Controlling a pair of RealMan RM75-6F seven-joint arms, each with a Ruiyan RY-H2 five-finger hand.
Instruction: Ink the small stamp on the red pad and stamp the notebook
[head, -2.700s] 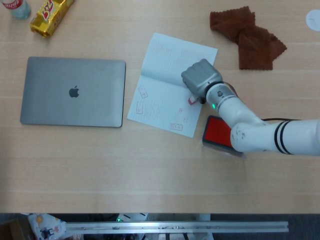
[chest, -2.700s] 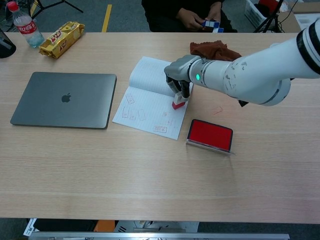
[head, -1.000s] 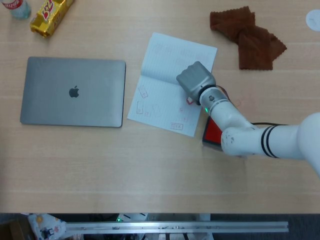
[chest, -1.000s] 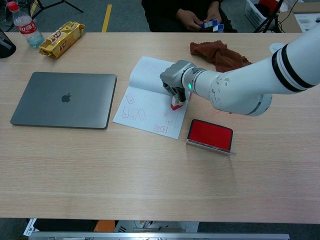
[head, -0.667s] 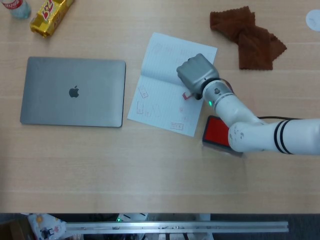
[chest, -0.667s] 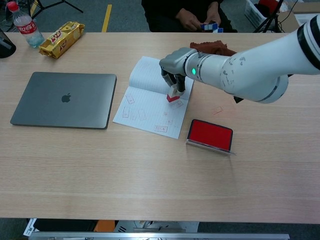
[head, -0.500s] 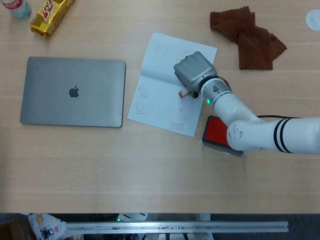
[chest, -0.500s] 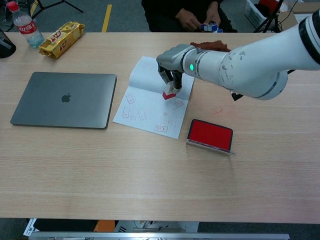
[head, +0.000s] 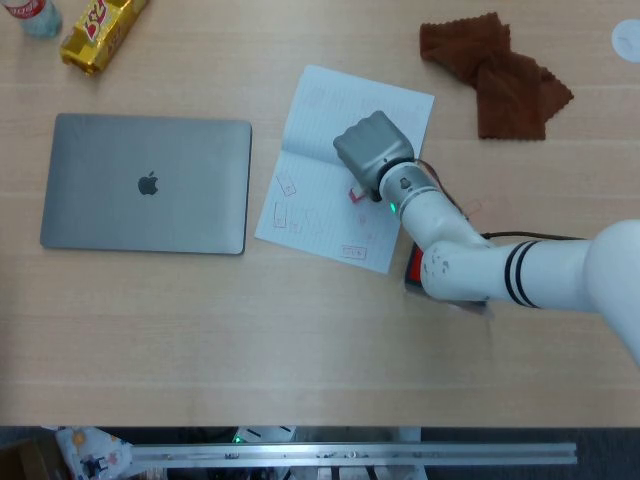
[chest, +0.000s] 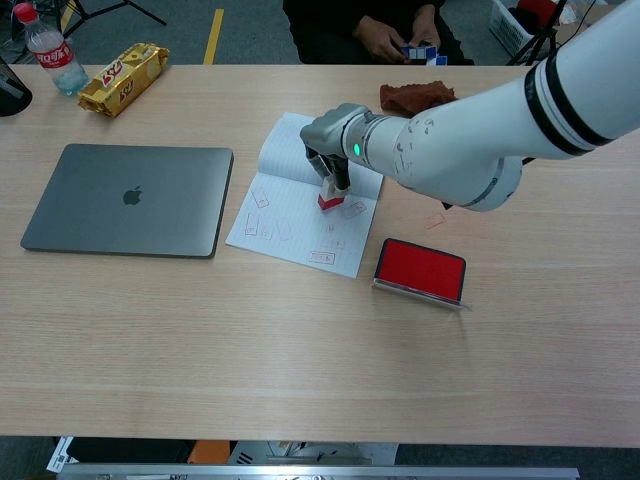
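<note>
One hand in view, the right hand (head: 372, 152) (chest: 328, 135), fingers curled down round the small stamp (chest: 328, 200) (head: 356, 194) & gripping it by the upper part; red base of stamp sits low on the notebook (head: 340, 165) (chest: 290, 190), on the lower pg toward its right side. Whether the base actually touches paper or rides just above, can't tell from either view. Notebook lies open on the table (head: 300, 340) (chest: 300, 350), several small reddish rectangular marks on the lower pg: a few nr the left edge, a few nr the stamp, one by the bottom right corner. Red pad (chest: 420, 269) lies open just right of the notebook's lower corner, red face up, apart from the stamp; in head view it's mostly covered by the white forearm, only a red sliver shows (head: 413, 268). Left hand shows in neither view. Closed grey laptop (head: 146, 183) (chest: 127, 199) lies left of the notebook, a gap between them. Brown cloth (head: 496, 74) (chest: 417, 96) is crumpled at the far right side of the table, well apart from the pad. Yellow snack pack (head: 98, 32) (chest: 124, 78) & a bottle (chest: 49, 49) w/ red label at the far left corner. Beyond the table edge in chest view a person's hands (chest: 395, 40) hold a small coloured cube.
</note>
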